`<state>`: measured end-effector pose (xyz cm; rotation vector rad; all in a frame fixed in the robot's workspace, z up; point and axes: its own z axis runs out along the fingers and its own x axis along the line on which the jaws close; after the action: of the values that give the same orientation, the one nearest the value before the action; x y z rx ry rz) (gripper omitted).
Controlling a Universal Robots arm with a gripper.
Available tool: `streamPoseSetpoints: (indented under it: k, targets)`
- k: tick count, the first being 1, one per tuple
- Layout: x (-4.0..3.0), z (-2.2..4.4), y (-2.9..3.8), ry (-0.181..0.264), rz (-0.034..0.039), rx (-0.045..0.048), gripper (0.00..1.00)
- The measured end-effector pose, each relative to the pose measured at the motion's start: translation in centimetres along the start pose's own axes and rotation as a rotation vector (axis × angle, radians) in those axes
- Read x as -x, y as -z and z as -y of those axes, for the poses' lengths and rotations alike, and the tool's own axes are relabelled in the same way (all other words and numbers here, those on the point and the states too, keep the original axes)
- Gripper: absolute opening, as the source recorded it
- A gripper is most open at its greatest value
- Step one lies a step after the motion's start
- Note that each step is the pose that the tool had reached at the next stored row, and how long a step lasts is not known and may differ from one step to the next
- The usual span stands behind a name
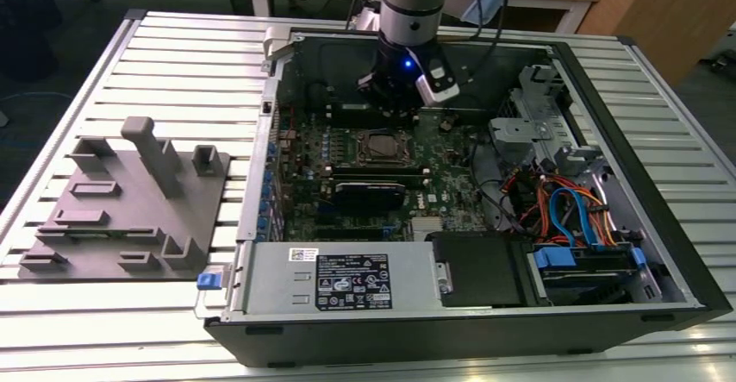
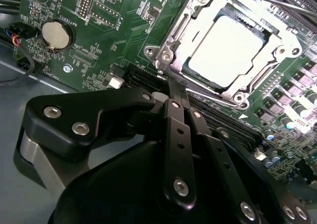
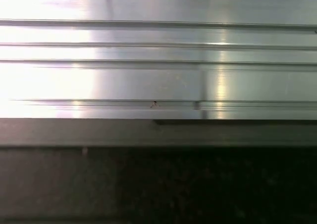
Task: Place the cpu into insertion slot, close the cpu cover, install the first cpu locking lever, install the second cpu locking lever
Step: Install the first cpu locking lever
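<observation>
One arm [image 1: 411, 7] reaches into the open case [image 1: 644, 253], its gripper [image 1: 391, 97] low over the board [image 1: 454, 201], just beyond the slot [image 1: 377, 146]. In the second wrist view the fingers [image 2: 179, 135] lie together, holding nothing, tips at the cover's [image 2: 171, 40] edge. The cpu [image 2: 225, 53] sits in the slot [image 2: 247, 92], cover closed around it, at 1 o'clock from the fingers. A coin cell [image 2: 54, 34] lies at 10 o'clock. The first wrist view shows ribbed table [image 3: 158, 50].
</observation>
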<state>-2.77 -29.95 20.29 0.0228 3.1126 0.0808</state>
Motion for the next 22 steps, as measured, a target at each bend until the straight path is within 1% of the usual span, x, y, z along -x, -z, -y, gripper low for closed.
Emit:
streamPoseSetpoints:
  k: [14, 22]
  targets:
    - [0.01, 0.03, -0.25, -0.003, 0.0001, -0.0020, 0.10]
    - [0.02, 0.02, -0.15, -0.004, 0.0004, -0.0016, 0.10]
